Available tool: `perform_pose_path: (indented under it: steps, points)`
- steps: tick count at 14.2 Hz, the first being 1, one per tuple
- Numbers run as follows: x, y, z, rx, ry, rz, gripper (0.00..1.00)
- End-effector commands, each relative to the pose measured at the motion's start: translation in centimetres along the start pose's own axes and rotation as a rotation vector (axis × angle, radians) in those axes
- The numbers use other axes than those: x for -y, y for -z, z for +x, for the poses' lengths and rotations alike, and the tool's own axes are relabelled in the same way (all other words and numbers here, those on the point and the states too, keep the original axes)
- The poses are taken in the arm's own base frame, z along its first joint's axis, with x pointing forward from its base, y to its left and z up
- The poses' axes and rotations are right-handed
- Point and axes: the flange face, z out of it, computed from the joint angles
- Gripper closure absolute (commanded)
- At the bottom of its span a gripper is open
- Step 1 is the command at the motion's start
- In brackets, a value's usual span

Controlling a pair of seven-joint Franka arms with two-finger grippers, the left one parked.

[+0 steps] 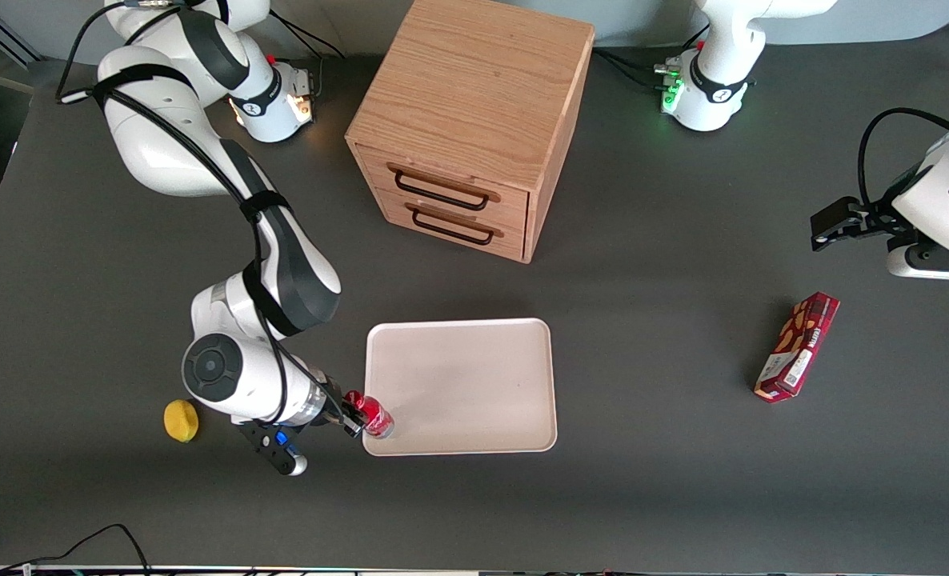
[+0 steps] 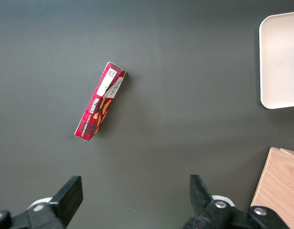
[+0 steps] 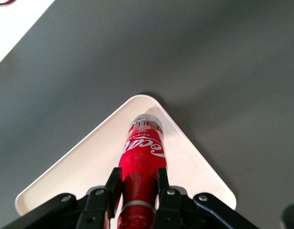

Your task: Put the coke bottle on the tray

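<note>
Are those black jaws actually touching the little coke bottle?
Touching. In the right wrist view the gripper has its jaws pressed against both sides of the coke bottle, over a corner of the tray.

coke bottle (image 3: 141,164) label: white Coca-Cola script | snack box (image 2: 99,106): print reads Walkers

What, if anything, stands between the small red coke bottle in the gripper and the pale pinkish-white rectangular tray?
Nothing visible does. The gripper is shut on the small red coke bottle, already over a corner of the pale pinkish-white rectangular tray. The yellow lemon-like object and red snack box lie off to the sides.
</note>
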Motion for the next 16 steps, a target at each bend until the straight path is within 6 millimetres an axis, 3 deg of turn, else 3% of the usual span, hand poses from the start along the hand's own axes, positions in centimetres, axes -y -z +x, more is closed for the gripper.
perform_pose_path:
  steps: [1, 2, 3, 4, 7, 8, 10, 13, 16]
  points:
    - [0.7, -0.4, 0.2, -0.027, -0.019, 0.02, 1.0]
    - [0.7, -0.3, 0.4, -0.027, -0.019, 0.02, 0.95]
    - [0.7, -0.4, 0.3, -0.027, -0.018, 0.019, 0.23]
    - [0.6, -0.2, 0.4, -0.035, -0.013, 0.014, 0.0]
    - [0.1, 2.2, -0.1, -0.01, 0.008, -0.022, 0.0]
    - [-0.5, 5.5, 0.3, -0.026, 0.024, -0.029, 0.0]
    - [-2.4, 12.4, -0.6, 0.011, 0.137, -0.072, 0.0]
    - [-7.5, 24.1, -2.9, -0.002, 0.273, -0.141, 0.0]
    - [-14.3, 30.4, -6.1, -0.036, 0.401, -0.223, 0.0]
